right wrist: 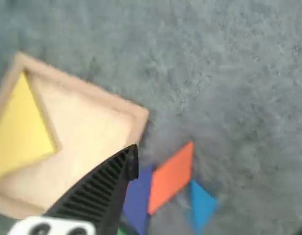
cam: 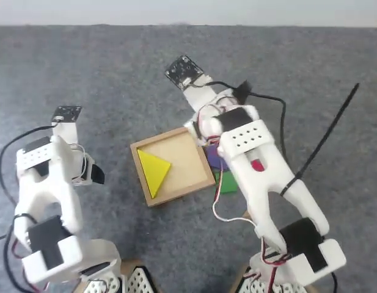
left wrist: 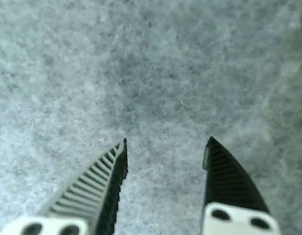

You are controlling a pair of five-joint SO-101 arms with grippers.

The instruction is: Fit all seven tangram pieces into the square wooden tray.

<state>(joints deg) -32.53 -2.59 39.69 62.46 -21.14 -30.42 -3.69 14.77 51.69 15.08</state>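
The left arm [cam: 47, 201] and right arm [cam: 261, 177] have white shells dotted with small holes, black servos [cam: 301, 235] and a black cable [cam: 284, 125]. The left end effector [left wrist: 167, 147] has black ribbed fingers [left wrist: 109, 181] on white mounts.

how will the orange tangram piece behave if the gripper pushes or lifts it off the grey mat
The orange piece looks flat, thin and rigid, so it should stay stiff and not roll or tip. On the fuzzy grey mat it probably drags rather than slides. It seems to abut the dark blue piece, so a push would likely shift that too.
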